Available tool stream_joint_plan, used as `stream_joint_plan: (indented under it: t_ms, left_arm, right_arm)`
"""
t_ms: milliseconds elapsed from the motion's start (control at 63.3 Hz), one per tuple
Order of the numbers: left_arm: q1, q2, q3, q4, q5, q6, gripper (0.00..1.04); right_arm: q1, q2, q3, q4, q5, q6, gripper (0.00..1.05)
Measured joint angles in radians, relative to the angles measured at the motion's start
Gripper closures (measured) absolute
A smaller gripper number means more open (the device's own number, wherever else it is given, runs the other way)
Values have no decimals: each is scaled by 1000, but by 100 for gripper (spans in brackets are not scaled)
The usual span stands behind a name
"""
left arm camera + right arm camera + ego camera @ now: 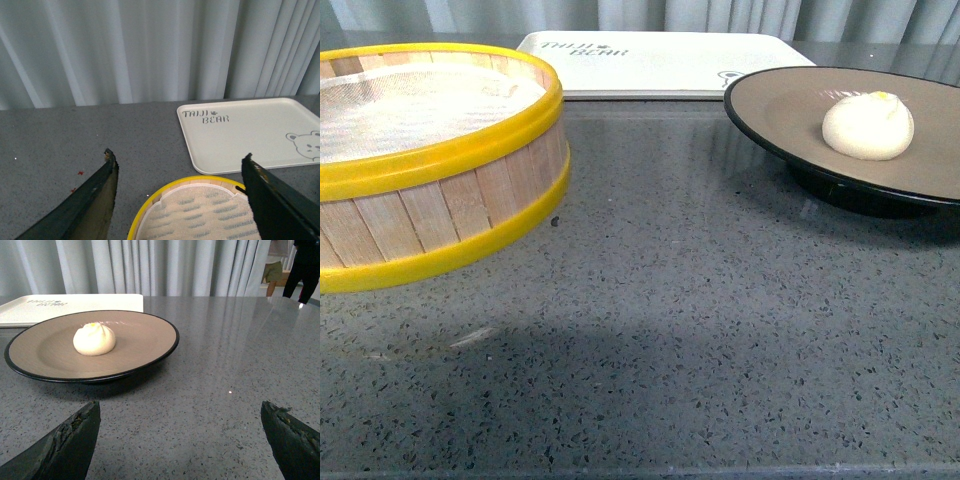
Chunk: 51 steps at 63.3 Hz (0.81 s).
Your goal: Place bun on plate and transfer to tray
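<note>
The white bun (868,125) with a yellow dot sits on the tan plate (780,105) with a black rim, at the right of the grey table. It also shows in the right wrist view (94,338), on the plate (140,340). The off-white tray (660,62) with dark lettering lies at the back, empty; it also shows in the left wrist view (250,130). My right gripper (180,410) is open and empty over bare table, short of the plate. My left gripper (177,157) is open and empty above the steamer basket. Neither gripper shows in the front view.
A wooden steamer basket (430,160) with yellow rims and a white liner stands at the left; it also shows in the left wrist view (195,210). Grey curtains hang behind the table. A person stands far off in the right wrist view (305,265).
</note>
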Motion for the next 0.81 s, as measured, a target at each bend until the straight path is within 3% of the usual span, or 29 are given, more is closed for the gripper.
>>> stream_joint_plan:
  t_ms: [111,332,805]
  left_arm:
    - [59,-86,-172,82,46,-18,63]
    - [64,-183,-382,163,53,-28,101]
    - [64,-366,-603,203,53,-35,101]
  right_arm:
    - [0,0,0,0,0,0,9]
    - [0,0,0,0,0,0,9]
    - [0,0,0,0,0,0,9]
